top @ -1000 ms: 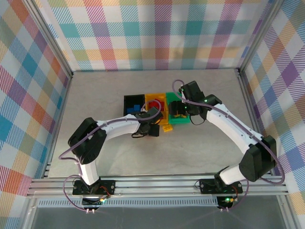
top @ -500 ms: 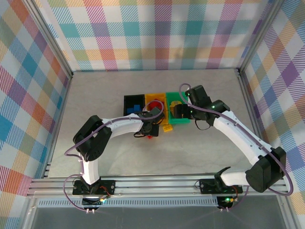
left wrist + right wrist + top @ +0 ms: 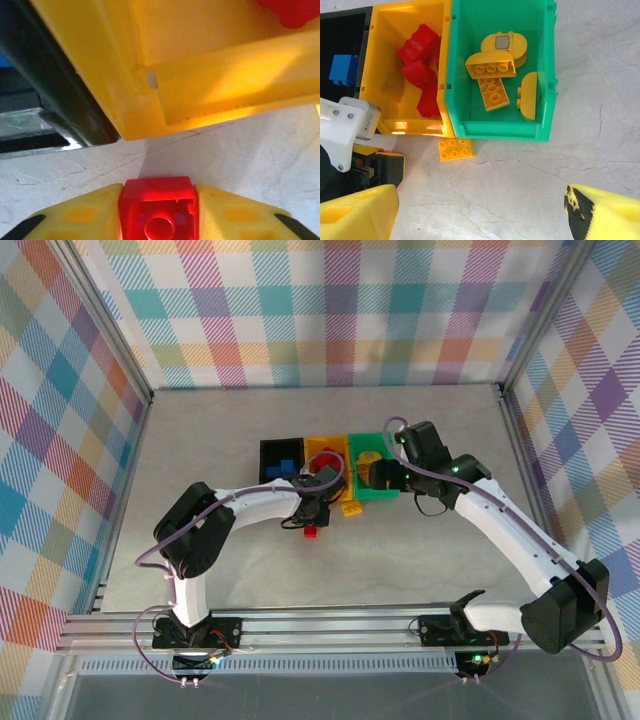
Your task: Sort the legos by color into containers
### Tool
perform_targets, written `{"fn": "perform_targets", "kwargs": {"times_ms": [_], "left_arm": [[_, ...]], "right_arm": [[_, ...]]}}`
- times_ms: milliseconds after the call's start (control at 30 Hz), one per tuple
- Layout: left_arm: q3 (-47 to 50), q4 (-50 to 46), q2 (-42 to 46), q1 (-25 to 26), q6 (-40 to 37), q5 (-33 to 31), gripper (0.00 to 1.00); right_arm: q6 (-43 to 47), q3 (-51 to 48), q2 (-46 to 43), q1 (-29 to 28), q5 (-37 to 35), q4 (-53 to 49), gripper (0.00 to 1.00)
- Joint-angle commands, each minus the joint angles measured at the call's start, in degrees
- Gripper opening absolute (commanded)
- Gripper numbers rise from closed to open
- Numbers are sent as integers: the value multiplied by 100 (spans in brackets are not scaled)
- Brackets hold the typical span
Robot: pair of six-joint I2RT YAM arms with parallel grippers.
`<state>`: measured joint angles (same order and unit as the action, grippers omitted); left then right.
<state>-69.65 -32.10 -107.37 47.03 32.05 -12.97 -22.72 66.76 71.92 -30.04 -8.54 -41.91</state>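
Left gripper [image 3: 157,216]: pads pressed against both sides of a red brick [image 3: 311,531], pinching it. The brick sits low over the tabletop, near its middle and just on the near side of the yellow-orange bin [image 3: 125,75]; whether it has left the surface cannot be told.

Right gripper [image 3: 479,210]: fingers spread wide, holding nothing, hovering near the green bin [image 3: 547,75].

Contents noted: red bricks [image 3: 420,60] in the yellow-orange bin, yellow-orange pieces [image 3: 492,65] in the green bin, a blue brick [image 3: 342,67] in the black bin [image 3: 268,455].

Step in hand, judged: picking up the red brick. The next move calls for a lift clear of the bin wall, then release among the reds. One loose yellow-orange brick [image 3: 455,149] remains on the tabletop against the bins' near walls.
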Motion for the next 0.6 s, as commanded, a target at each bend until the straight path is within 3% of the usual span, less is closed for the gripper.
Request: {"fn": "perform_targets", "kwargs": {"times_ms": [0, 567], "left_arm": [[-88, -261, 58, 100, -37, -19, 34], [-726, -792, 290, 214, -225, 0, 27]], "right_arm": [[-83, -145, -160, 47, -76, -110, 86], [-112, -340, -274, 86, -96, -72, 87]]}}
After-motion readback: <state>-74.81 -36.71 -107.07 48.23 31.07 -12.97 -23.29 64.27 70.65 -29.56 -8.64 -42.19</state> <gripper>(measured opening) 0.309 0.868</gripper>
